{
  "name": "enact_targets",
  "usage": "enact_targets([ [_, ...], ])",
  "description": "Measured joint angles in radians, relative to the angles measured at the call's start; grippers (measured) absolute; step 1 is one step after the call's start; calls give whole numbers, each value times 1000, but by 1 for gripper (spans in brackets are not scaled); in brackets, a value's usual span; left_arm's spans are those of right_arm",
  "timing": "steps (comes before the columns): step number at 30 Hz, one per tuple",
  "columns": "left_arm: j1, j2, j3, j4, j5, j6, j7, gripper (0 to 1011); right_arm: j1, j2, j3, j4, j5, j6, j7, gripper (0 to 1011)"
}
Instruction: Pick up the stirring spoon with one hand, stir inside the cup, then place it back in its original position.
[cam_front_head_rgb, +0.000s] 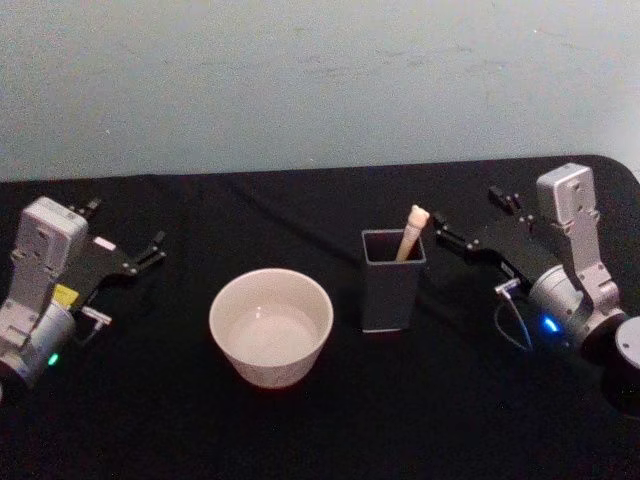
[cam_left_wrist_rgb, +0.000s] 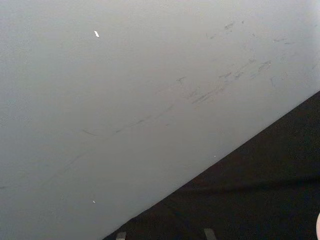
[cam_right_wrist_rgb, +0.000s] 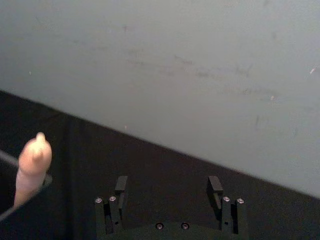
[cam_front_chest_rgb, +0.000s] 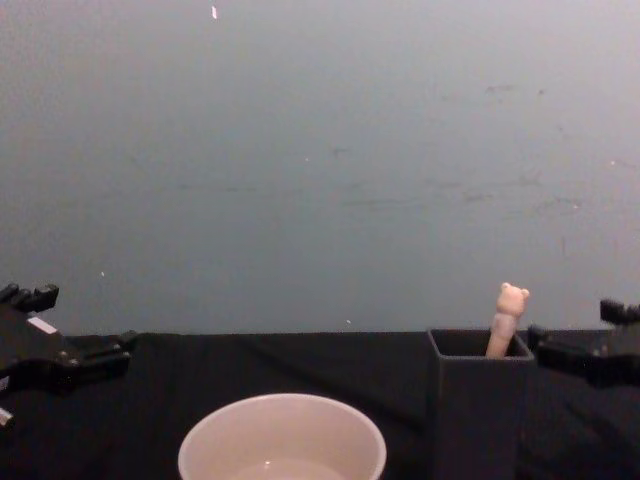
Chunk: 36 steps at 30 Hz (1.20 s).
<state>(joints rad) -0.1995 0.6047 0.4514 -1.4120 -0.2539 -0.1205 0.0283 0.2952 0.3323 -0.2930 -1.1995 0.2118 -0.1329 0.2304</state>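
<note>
On the black tablecloth (cam_front_head_rgb: 330, 410), items listed relative to the holder box (cam_front_head_rgb: 392, 280):

Holder box: tall, dark grey, square-sided, upright near the middle of the cloth.

Stirring spoon (cam_front_head_rgb: 411, 232): stands inside the holder box, leaning against the back right corner. Beige handle and bear-head top rise above the rim; the bowl end is hidden inside the box. Nothing grips it.

Cup (cam_front_head_rgb: 271, 326): cream-white, wide, round; left of the holder box and slightly nearer the robot, a clear gap between them. Upright.

Right gripper (cam_front_head_rgb: 443, 234): just to the right of the holder box, at about rim height, aimed past the spoon handle. The right wrist view shows the two fingers (cam_right_wrist_rgb: 120, 186) set wide apart with nothing between them; the bear-head top sits off to one side of them, not touched. In the chest view one fingertip lies close beside the box's right wall.

Left gripper (cam_front_head_rgb: 155, 248): far left of the holder box, beyond the cup, well apart from both. Fingers spread wide, holding nothing, touching nothing.

Wall (cam_front_head_rgb: 300, 80): pale grey-blue, scuffed, behind the cloth.
</note>
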Motion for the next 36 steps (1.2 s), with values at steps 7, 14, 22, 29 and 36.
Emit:
enact_targets([
  [7,0,0,0,0,0,0,0,1001,-1,1,1,-4,0,0,0,1002],
  [14,0,0,0,0,0,0,0,1002,-1,2,1,-7,0,-3,-2,1002],
  [22,0,0,0,0,0,0,0,1001,-2,3,2,-10,1,-4,-3,1002],
  [29,0,0,0,0,0,0,0,1001,-2,3,3,-11,2,-5,-4,1002],
  [36,0,0,0,0,0,0,0,1001,-2,4,3,-12,3,-6,-5,1002],
])
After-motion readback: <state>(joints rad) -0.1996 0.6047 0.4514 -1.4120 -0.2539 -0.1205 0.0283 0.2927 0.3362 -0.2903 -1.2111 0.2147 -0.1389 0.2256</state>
